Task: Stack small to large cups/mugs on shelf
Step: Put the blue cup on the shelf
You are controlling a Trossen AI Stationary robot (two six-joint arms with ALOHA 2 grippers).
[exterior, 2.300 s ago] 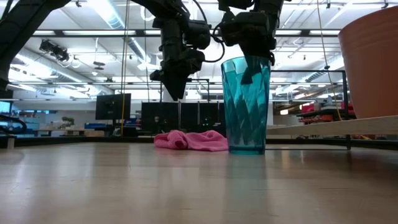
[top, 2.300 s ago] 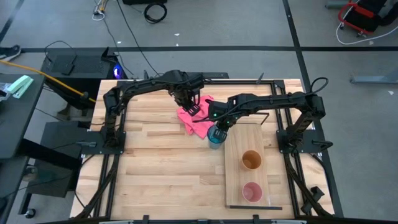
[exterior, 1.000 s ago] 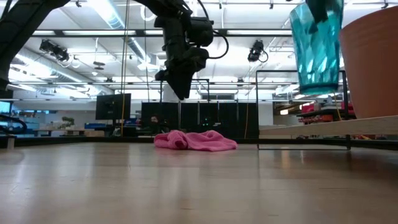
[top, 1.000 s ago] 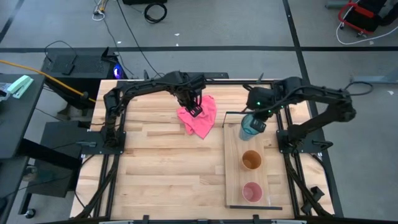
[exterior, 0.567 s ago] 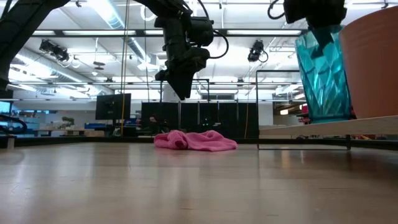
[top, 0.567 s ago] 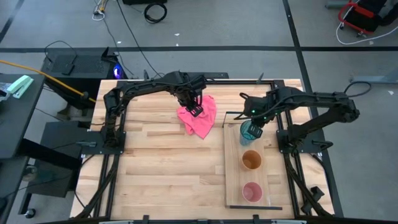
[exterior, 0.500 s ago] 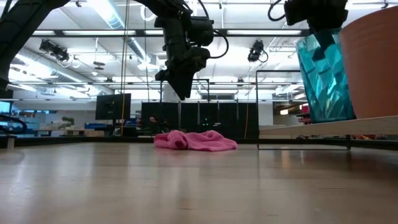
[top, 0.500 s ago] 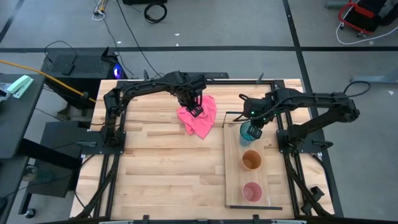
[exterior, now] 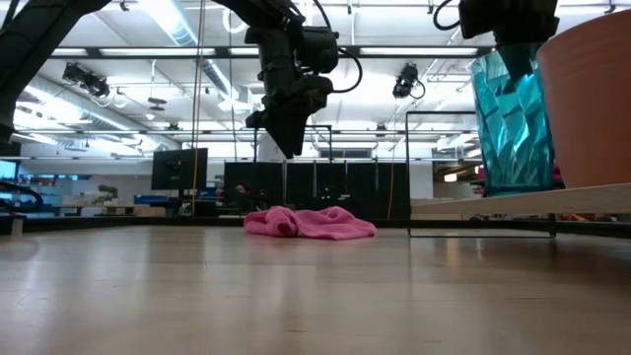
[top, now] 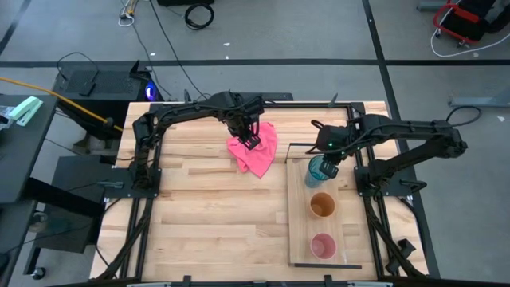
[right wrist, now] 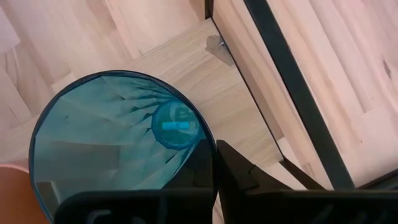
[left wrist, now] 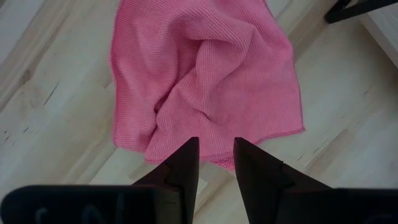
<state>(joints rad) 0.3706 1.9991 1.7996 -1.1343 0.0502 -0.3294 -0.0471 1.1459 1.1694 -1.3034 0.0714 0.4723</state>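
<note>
The teal-blue cup (top: 316,170) is at the far end of the pale wood shelf (top: 347,215), just inside the black wire frame (top: 299,147). My right gripper (top: 326,159) is shut on the cup's rim. The orange-brown cup (top: 322,206) and the small pink cup (top: 322,245) stand upright on the shelf nearer the front. My left gripper (top: 250,140) hovers above the pink cloth (top: 256,153), fingers slightly apart and empty. My right gripper holds the teal cup by its rim (right wrist: 211,140), one finger inside the cup and one outside, coming from above and pointing down. The cup is close to upright, mouth up. Its base (exterior: 515,187) is at the shelf's surface; whether it rests there I cannot tell.
The pink cloth (left wrist: 205,74) lies crumpled on the tabletop left of the shelf, under my left gripper (left wrist: 216,146). The wire frame's rod (right wrist: 292,87) runs close beside the teal cup. The orange cup (exterior: 592,99) stands right next to the teal cup (exterior: 511,118).
My right gripper has gone up and across with the teal cup from beside the pink cloth to the shelf's far end. The cup tipped a little on the way and stands closer to upright now. My left gripper has kept still.
</note>
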